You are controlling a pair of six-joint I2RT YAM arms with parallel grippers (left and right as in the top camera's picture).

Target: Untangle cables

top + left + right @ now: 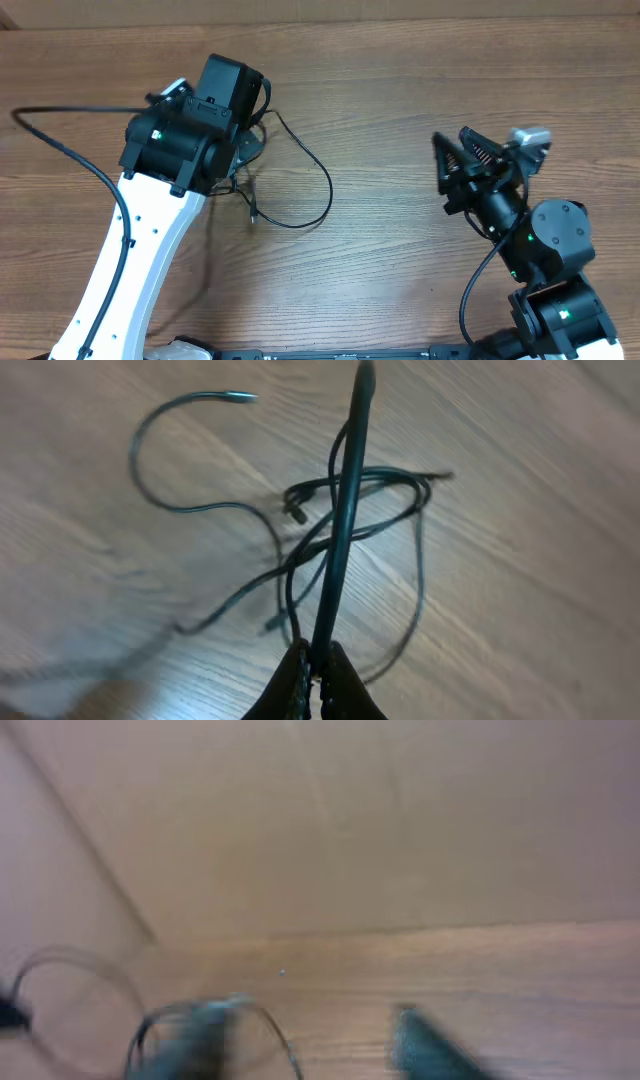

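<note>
Left gripper (315, 678) clamping on one strand of cables (345, 510), holding it taut above tangle hanging in air. Right gripper (443, 172) hovering well apart, jaws spread, gripping nothing. Step: separating strand; next move calling for drawing it clear of loops

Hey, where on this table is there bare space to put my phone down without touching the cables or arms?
Widest bare patch: mid table, between the outer loop of the cables and the open right claw. The far strip along the table's back edge is free too. Crowded: under the left claw, pinching a cable over the tangle.
</note>
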